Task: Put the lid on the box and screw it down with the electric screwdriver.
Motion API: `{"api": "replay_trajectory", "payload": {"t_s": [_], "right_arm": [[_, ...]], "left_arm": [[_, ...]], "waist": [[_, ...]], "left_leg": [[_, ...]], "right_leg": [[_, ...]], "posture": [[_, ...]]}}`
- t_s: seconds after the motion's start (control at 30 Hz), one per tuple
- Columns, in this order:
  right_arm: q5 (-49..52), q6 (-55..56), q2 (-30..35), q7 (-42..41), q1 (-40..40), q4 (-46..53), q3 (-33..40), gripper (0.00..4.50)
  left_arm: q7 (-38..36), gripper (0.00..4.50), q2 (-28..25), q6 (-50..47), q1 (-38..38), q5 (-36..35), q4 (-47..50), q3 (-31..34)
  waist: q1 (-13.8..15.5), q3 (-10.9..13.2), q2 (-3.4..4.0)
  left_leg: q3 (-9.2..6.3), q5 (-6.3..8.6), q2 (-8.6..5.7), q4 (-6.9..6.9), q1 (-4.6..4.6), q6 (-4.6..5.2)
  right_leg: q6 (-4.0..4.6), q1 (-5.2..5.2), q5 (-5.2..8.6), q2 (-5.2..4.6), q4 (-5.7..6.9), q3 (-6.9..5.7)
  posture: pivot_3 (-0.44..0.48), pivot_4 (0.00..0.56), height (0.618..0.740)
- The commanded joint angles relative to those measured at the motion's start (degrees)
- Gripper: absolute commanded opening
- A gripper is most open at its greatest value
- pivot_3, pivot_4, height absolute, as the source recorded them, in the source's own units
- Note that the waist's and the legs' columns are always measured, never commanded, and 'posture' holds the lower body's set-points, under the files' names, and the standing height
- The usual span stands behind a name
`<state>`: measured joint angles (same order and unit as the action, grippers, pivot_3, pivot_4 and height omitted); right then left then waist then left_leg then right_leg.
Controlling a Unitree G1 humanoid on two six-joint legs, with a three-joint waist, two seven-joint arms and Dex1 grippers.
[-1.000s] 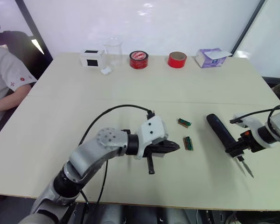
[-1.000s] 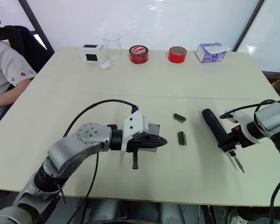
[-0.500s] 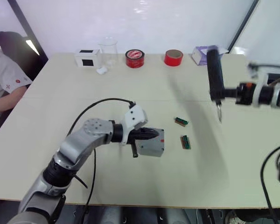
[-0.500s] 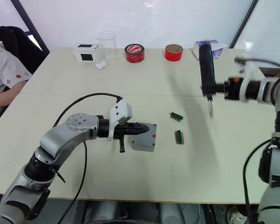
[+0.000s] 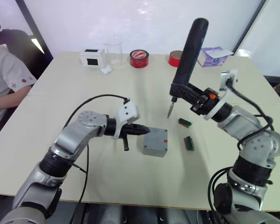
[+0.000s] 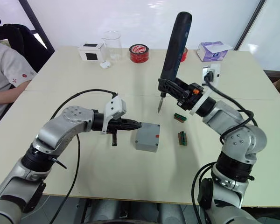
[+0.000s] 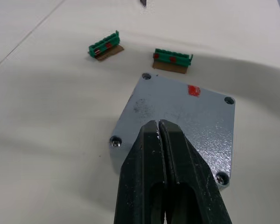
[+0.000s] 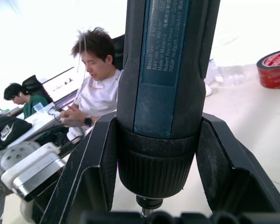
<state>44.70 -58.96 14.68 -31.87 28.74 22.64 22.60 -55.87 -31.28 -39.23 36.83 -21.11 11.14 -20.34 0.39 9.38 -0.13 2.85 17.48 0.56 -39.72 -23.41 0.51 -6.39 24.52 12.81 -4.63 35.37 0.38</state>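
The grey box sits mid-table with the lid lying on top; the lid carries a small red mark and screws show at its corners. My left gripper is shut and empty, its tips at the lid's left edge. My right gripper is shut on the electric screwdriver, a thick black cylinder held nearly upright. Its metal bit points down, hovering above the table just behind the box. The right wrist view has both fingers clamped around the tool's lower body.
Two small green strips lie right of the box. Along the far edge stand a white box, a beaker, red tape rolls and a purple tissue box. A person sits at the left.
My right arm lifted the screwdriver from the table's right side and swung it to the middle, now upright with the bit behind the box. My left gripper drew back to the box's left edge.
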Motion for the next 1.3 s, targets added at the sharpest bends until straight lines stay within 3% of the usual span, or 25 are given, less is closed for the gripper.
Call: {"api": "replay_trajectory", "payload": {"t_s": [0.03,0.33,0.97,1.3], "right_arm": [[-1.41,7.09,0.61,-0.65,-1.93,3.46,-3.38,1.82],[-6.10,16.45,3.00,-0.63,-7.21,2.46,-10.02,1.82],[-12.84,28.13,5.66,-2.12,-13.06,-1.90,-16.22,1.82],[-15.66,31.91,7.31,-2.58,-21.15,0.45,-19.13,1.82]], "left_arm": [[-1.13,0.00,0.96,1.64,1.42,1.78,0.14,-1.89],[-3.22,0.00,-0.11,4.36,0.18,7.16,-1.00,-6.06],[-4.30,0.00,0.28,3.81,-0.76,7.33,-0.06,-5.17],[-4.51,0.00,1.02,4.50,-1.22,8.08,-1.36,-6.40]], "waist": [[-0.05,0.00,0.00],[-0.18,0.00,0.00],[-0.11,-0.01,-0.02],[0.22,-0.16,-0.18]], "left_leg": [[0.00,0.00,0.00,0.00,0.01,0.00],[-0.01,0.00,0.02,0.00,0.02,0.01],[-0.03,0.00,0.04,0.00,0.08,0.01],[-0.04,0.01,0.04,0.00,0.21,0.02]], "right_leg": [[0.00,0.00,0.00,0.00,0.01,0.00],[0.00,0.00,0.01,0.03,0.00,0.00],[0.00,-0.07,0.01,0.04,0.00,0.01],[0.01,-0.23,0.02,0.04,-0.01,0.00]], "posture": [[0.000,0.150,0.740],[0.000,0.150,0.740],[0.000,0.150,0.740],[0.000,0.150,0.740]]}}
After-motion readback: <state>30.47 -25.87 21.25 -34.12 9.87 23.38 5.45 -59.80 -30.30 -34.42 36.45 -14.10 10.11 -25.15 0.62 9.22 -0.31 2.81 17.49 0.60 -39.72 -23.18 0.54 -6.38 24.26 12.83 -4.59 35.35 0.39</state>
